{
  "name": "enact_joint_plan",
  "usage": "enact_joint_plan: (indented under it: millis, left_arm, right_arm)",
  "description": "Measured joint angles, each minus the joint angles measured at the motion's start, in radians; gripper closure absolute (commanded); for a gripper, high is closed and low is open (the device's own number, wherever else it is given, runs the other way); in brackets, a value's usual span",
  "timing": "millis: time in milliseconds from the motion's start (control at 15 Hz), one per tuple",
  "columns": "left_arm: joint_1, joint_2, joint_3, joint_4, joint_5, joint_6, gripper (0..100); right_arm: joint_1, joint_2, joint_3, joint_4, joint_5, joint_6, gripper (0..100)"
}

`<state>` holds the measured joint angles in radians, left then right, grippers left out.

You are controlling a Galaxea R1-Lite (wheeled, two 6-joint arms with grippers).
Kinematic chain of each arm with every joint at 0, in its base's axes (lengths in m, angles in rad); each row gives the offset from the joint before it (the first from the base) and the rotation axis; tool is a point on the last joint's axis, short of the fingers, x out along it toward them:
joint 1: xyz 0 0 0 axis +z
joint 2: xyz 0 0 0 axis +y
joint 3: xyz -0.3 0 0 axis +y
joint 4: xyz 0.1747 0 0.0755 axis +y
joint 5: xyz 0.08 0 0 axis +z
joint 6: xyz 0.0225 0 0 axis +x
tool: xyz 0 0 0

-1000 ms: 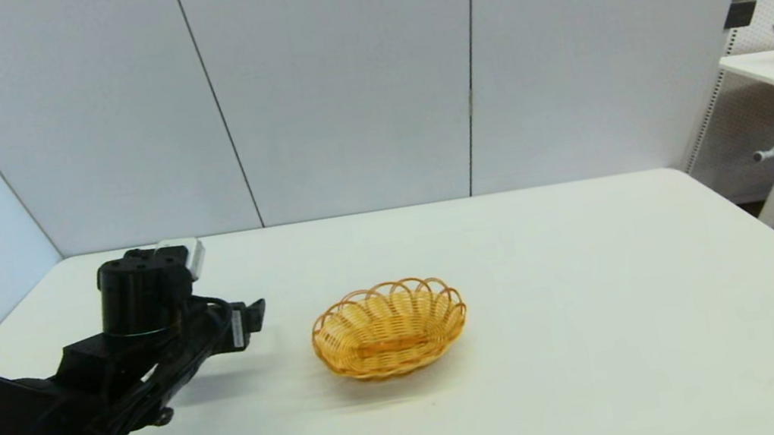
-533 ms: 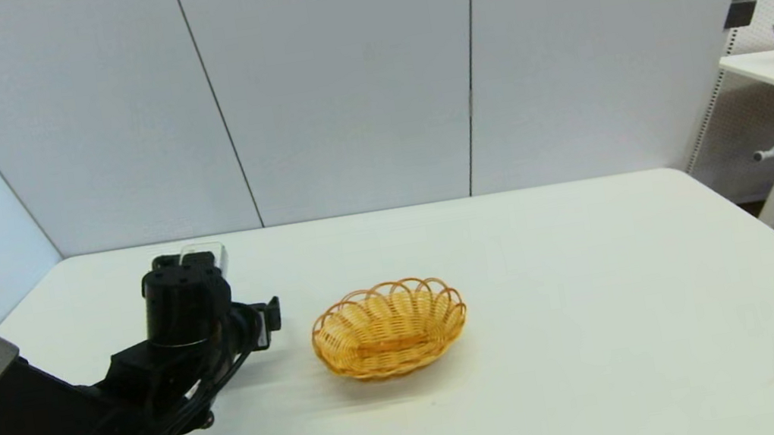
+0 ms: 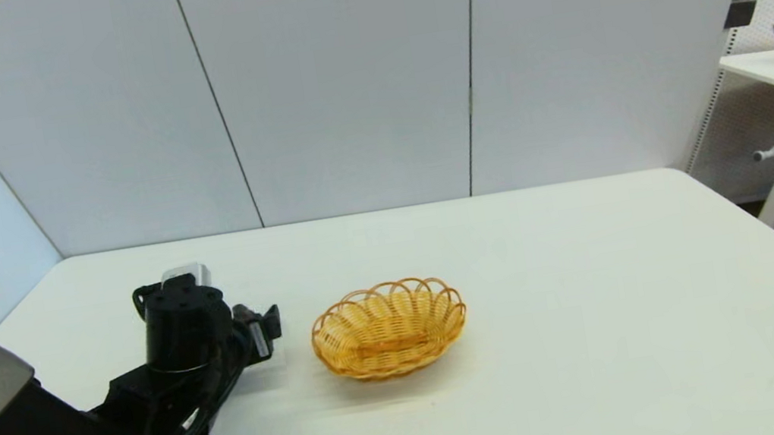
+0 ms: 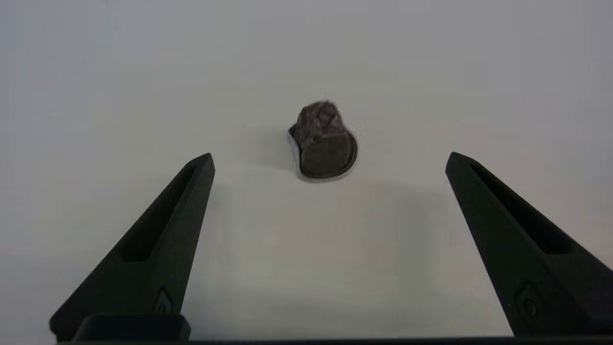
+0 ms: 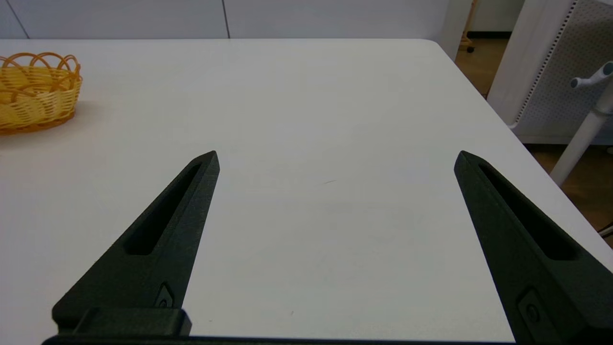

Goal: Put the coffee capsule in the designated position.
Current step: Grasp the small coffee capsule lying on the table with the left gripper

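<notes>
Left end effector (image 4: 329, 160) is hovering spread over the small dark grey-black cone-shaped coffee capsule (image 4: 323, 143), which is lying on the white tabletop (image 3: 600, 308) toward its left edge. Right end effector (image 5: 335, 160) is idling, spread.

Left hand (image 4: 329, 160) hangs over the tabletop (image 3: 600, 308) at the lower left of the head frame, fingers spread wide. Between them, on the bare surface, lies the coffee capsule (image 4: 323, 142) (touching neither finger). The basket (image 3: 389, 328) sits at frame centre, just right of that hand. Right hand (image 5: 336, 160) hovers spread over the tabletop too, the basket at the upper left of its frame.
</notes>
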<state>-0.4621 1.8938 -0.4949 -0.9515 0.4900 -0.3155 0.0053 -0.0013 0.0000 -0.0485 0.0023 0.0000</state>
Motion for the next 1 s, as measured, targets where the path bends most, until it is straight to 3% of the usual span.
enact_joint_plan:
  millis: [400,1000]
  left_arm:
    - [0.002,0.018,-0.01,-0.031,0.043,-0.087,0]
    - [0.0,0.032,-0.039,0.037,0.042,-0.029,0]
  right_arm:
    - [0.0,0.0,0.0,0.0,0.0,0.0,0]
    - [0.0,0.0,0.0,0.0,0.0,0.0,0]
